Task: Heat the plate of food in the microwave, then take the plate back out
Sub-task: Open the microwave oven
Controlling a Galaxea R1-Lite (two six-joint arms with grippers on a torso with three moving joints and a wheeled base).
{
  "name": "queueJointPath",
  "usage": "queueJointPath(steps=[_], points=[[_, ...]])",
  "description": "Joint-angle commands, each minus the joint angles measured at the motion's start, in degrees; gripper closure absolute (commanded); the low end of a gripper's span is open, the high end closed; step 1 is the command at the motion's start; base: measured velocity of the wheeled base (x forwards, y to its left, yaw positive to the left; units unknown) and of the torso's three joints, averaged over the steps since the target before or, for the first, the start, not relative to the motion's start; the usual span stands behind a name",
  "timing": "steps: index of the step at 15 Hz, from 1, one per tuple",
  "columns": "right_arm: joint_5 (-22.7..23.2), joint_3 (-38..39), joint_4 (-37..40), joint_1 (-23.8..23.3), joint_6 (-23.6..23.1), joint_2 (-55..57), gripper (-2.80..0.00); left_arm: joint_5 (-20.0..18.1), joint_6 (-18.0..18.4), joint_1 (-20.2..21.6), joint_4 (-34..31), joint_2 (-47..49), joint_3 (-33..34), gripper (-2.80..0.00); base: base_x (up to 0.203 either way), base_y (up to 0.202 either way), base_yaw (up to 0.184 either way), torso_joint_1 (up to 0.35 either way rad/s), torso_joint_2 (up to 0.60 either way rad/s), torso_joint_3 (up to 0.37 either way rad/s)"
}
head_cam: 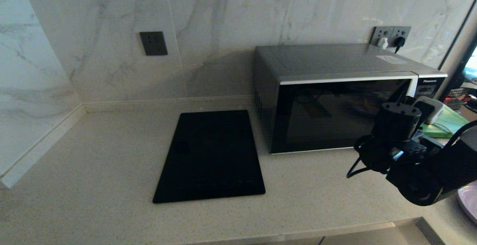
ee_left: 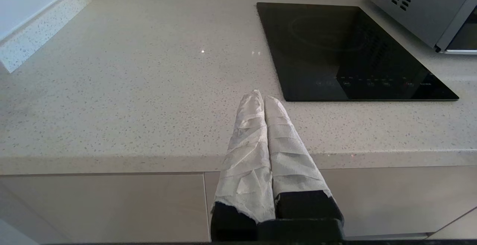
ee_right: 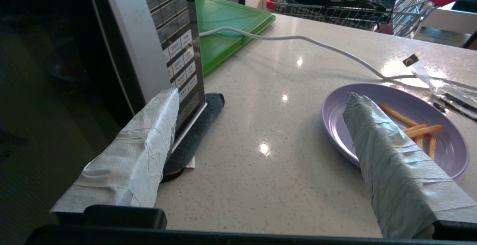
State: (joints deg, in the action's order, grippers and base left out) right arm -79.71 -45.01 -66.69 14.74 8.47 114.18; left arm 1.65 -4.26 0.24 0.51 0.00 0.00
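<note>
Progress looks slight, judging from how things lie: the microwave (head_cam: 335,99) has its dark glass door flush with the body, and the plate of food (ee_right: 395,129) sits out on the tabletop (head_cam: 93,155) beside it, so either nothing has begun or the whole cycle is over; the pictures cannot settle which. At the far left of the head view there is only pale speckled stone and marbled wall. In the left wrist view the left gripper (ee_left: 261,97) hovers off the tabletop's front edge with its taped jaws pressed together and empty, seemingly parked. At centre lies the flat black cooktop (head_cam: 210,157), then the silver-grey oven fills the middle right, its white handle band running down the right side of the door. Further right the right gripper (ee_right: 261,125) is at work near the oven's lower right corner; the right wrist view shows its jaws spread wide and holding nothing, one finger near the button panel (ee_right: 179,62), the other crossing in front of the plate. A green board (ee_right: 223,28) and a white cable (ee_right: 316,47) lie beyond. The plate is round, shallow and pale lilac, carrying a few orange stick-shaped pieces, and shows only as a sliver at the lower right edge of the head view.
</note>
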Motion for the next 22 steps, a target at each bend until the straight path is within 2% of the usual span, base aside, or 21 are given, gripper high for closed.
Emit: queueJointPath(steps=[1,7,13,22], points=[[-0.4,1.5,-0.5,0.0,0.0,-1.0,-2.80,0.0,0.0,0.0,0.0,0.1,0.0,0.00,0.000,0.000,0.000,0.000,0.00,0.000],[-0.8,1.1,-3.5,0.0,-0.4,3.0,-2.80,0.0,0.0,0.0,0.0,0.1,0.0,0.00,0.000,0.000,0.000,0.000,0.00,0.000],[-0.7,-4.9,-3.9,-0.2,-2.1,5.0,-2.80,0.0,0.0,0.0,0.0,0.1,0.0,0.00,0.000,0.000,0.000,0.000,0.00,0.000],[1.7,-7.5,-4.1,0.0,-3.3,7.3,-2.80,0.0,0.0,0.0,0.0,0.1,0.0,0.00,0.000,0.000,0.000,0.000,0.00,0.000]])
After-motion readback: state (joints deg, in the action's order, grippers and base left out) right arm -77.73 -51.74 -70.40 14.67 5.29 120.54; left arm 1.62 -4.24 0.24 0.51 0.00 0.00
